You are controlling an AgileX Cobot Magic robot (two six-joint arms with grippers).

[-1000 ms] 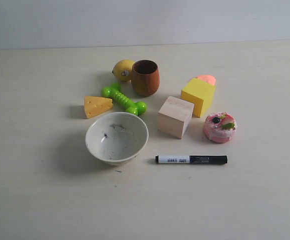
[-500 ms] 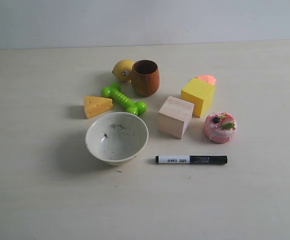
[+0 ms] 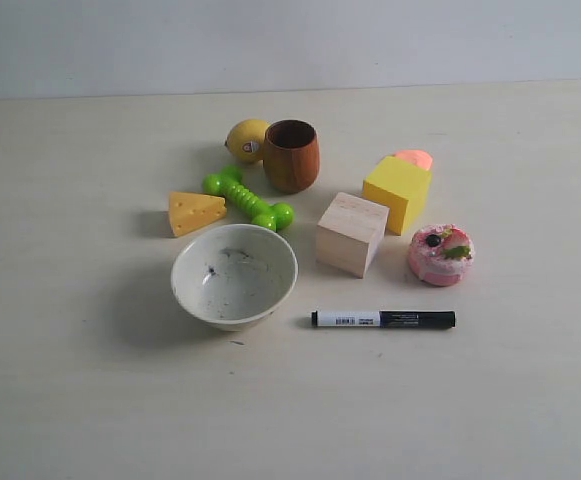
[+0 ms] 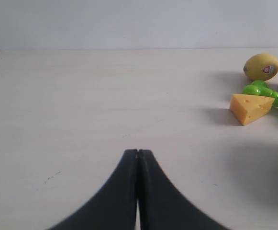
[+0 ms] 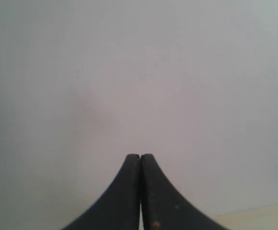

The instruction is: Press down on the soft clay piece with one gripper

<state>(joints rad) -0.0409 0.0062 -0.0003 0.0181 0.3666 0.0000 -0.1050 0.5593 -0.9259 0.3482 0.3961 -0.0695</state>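
Observation:
The soft clay piece (image 3: 414, 157) is a small salmon-pink lump lying just behind the yellow cube (image 3: 398, 191), which hides most of it. Neither arm shows in the exterior view. In the left wrist view my left gripper (image 4: 138, 152) is shut with nothing between its dark fingers, low over bare table, well away from the objects. My right gripper (image 5: 139, 156) is also shut and empty; its view shows only a pale wall and a sliver of table. The clay is out of both wrist views.
A wooden block (image 3: 351, 233), pink cake (image 3: 440, 254) and black marker (image 3: 383, 319) lie near the cube. A white bowl (image 3: 234, 276), cheese wedge (image 3: 195, 212), green dumbbell toy (image 3: 248, 200), lemon (image 3: 247, 140) and brown wooden cup (image 3: 291, 155) sit to the left.

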